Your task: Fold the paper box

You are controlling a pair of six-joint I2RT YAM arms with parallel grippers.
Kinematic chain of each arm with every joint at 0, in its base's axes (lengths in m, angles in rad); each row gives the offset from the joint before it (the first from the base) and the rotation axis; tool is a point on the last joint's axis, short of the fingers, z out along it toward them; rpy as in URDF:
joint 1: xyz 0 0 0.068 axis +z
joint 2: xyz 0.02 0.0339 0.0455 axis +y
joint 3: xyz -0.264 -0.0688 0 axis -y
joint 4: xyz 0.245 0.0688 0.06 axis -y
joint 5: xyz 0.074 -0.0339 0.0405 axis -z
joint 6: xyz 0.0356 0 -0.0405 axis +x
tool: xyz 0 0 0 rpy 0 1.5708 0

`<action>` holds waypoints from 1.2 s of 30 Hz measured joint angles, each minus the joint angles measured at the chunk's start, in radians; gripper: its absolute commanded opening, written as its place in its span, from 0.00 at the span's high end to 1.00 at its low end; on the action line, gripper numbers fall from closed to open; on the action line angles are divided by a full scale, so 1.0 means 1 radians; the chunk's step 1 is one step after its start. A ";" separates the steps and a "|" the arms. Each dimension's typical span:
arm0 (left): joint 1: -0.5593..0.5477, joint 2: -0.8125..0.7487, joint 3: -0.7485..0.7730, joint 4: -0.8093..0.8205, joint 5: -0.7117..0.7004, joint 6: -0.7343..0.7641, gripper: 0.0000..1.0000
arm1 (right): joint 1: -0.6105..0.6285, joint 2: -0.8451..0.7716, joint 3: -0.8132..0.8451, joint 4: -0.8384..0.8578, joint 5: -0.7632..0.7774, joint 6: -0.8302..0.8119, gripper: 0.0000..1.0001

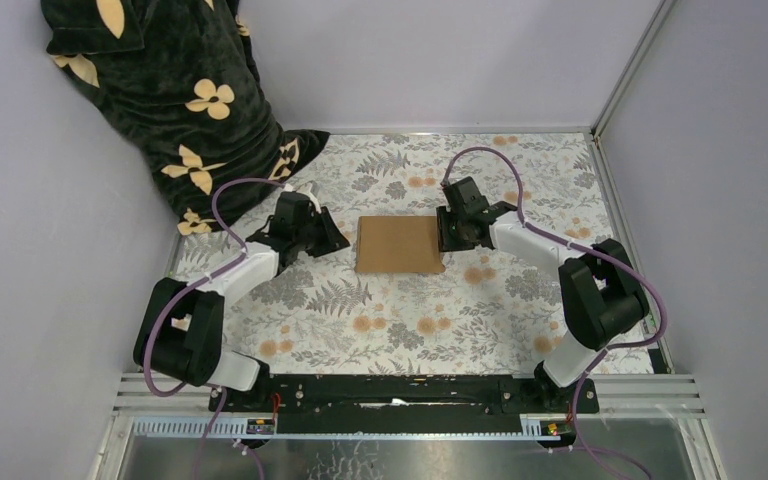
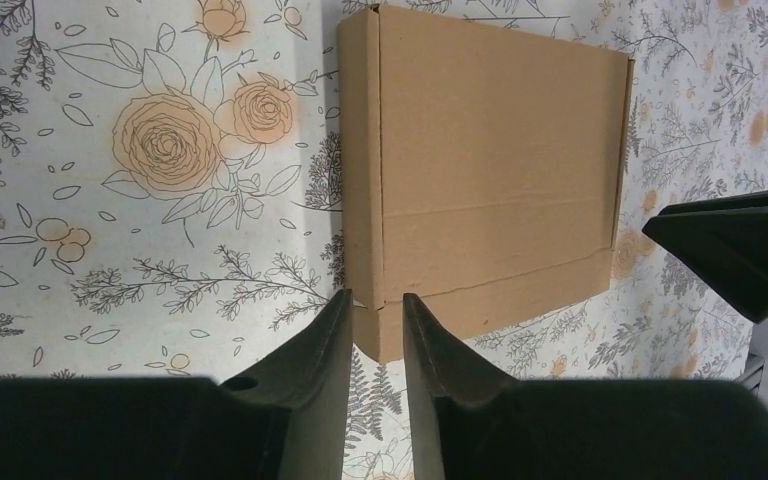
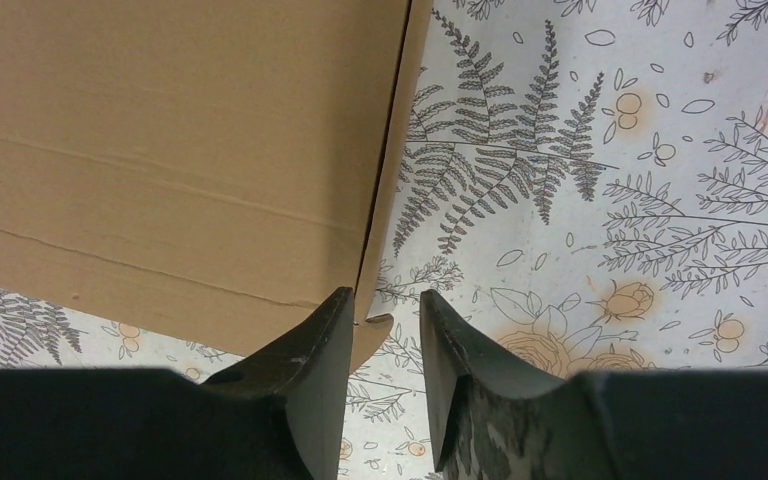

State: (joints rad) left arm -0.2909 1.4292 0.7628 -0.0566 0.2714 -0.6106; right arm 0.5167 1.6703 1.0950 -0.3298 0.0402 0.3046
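Jaws on both arms are standing narrowly parted, gripping nothing: the left jaws are hovering just off one corner of the box [image 2: 490, 170], and the right jaws are sitting at its opposite edge. The box is lying flat and closed mid-way across the bench [image 1: 360, 330]. Risk: uneven pressing could be sliding or skewing it, and a fingertip catching the edge could be popping a flap.

Pale lilac walls [image 1: 430, 60] enclose a table draped in a white cloth [image 1: 400, 330] printed with grey ferns and orange blossoms. A dark fabric with cream flowers [image 1: 160, 100] slumps in the far left corner. An aluminium post [image 1: 632, 65] lines the far right corner, under even light.
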 measured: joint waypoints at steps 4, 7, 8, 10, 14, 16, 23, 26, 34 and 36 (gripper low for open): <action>0.001 0.010 0.000 0.009 0.006 0.000 0.69 | -0.001 0.000 -0.011 0.017 -0.008 0.002 0.64; 0.001 0.011 0.000 0.023 0.010 0.000 0.69 | -0.001 0.000 -0.028 0.029 -0.013 0.002 0.64; 0.001 0.014 0.000 0.027 0.011 0.000 0.69 | -0.001 0.000 -0.034 0.029 -0.016 0.002 0.64; 0.001 0.024 -0.002 0.038 0.012 0.000 0.69 | -0.001 0.001 -0.043 0.030 -0.022 0.002 0.65; 0.001 0.040 -0.014 0.053 0.013 -0.001 0.70 | -0.001 0.004 -0.050 0.033 -0.026 0.002 0.65; 0.001 0.045 -0.017 0.055 0.014 -0.001 0.70 | -0.001 0.004 -0.050 0.036 -0.026 0.002 0.65; 0.001 0.046 -0.027 0.066 0.014 -0.005 0.69 | -0.001 0.004 -0.050 0.037 -0.026 0.000 0.60; 0.001 0.055 -0.027 0.073 0.014 -0.005 0.69 | -0.001 0.004 -0.050 0.040 -0.021 -0.001 0.61; 0.001 0.127 -0.042 0.089 -0.002 -0.008 0.68 | -0.011 0.034 -0.043 0.045 0.057 0.007 0.62; 0.001 0.152 -0.042 0.094 -0.006 -0.009 0.68 | -0.019 0.054 -0.041 0.044 0.066 0.007 0.62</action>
State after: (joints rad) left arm -0.2897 1.5814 0.7212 0.0376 0.2653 -0.6193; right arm 0.4980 1.7241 1.0538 -0.2855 0.1059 0.3119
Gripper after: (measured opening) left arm 0.317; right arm 0.382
